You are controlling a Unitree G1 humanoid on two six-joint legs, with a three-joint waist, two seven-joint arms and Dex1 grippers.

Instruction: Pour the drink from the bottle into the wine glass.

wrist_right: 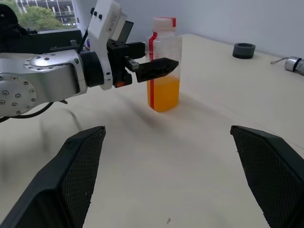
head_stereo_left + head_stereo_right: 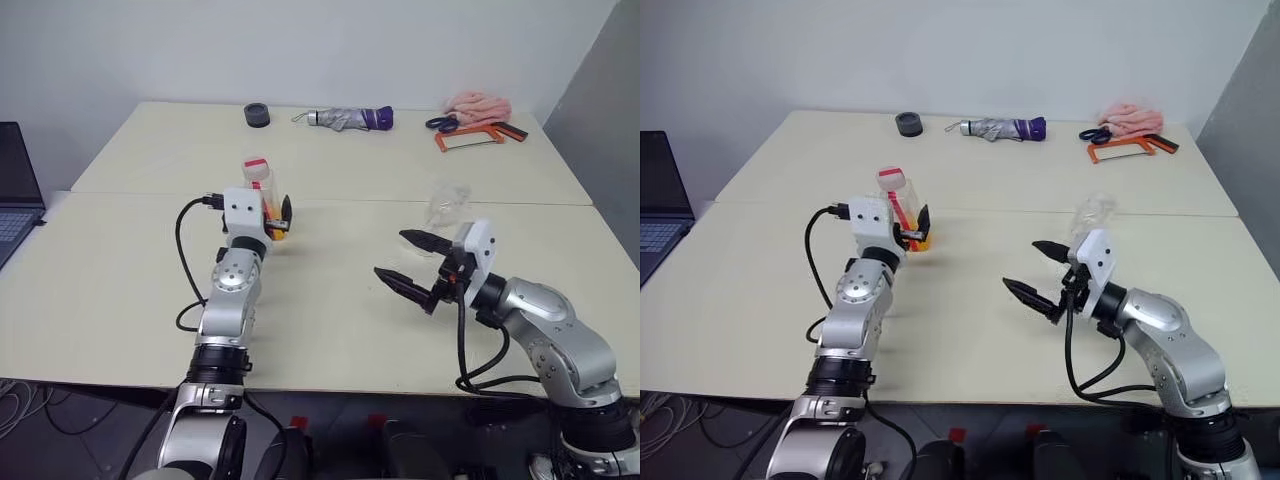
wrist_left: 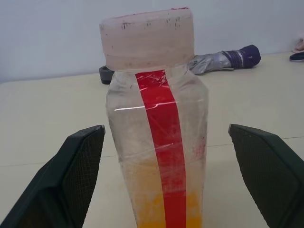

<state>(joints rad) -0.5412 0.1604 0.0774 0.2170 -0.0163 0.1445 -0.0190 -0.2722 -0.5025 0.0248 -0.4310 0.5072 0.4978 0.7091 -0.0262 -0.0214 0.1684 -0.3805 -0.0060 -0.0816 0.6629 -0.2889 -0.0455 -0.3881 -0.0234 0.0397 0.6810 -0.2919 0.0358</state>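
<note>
My left claw stands wide open with the bottle between its fingers, holding nothing; from the left wrist view neither finger touches the plastic. The bottle stands upright on the bench, cap on, with the drink filling only its lower part. My right claw is likewise spread to its widest and empty, hovering over the bench well apart from the bottle. The wine glass stands just beyond that claw; it is clear and faint against the pale surface, so I think it is upright but cannot be sure of its exact outline. The risks from here, as I judge them: if I close the left claw off-centre, one finger will meet the bottle first and push the light, mostly empty container over or skid it away. Squeezing thin plastic too hard could buckle it. The cap looks seated, so pouring cannot begin until it comes off. And because the glass is so hard to see and sits close to my right claw, a careless sweep of that arm could knock it on its thin stem.
</note>
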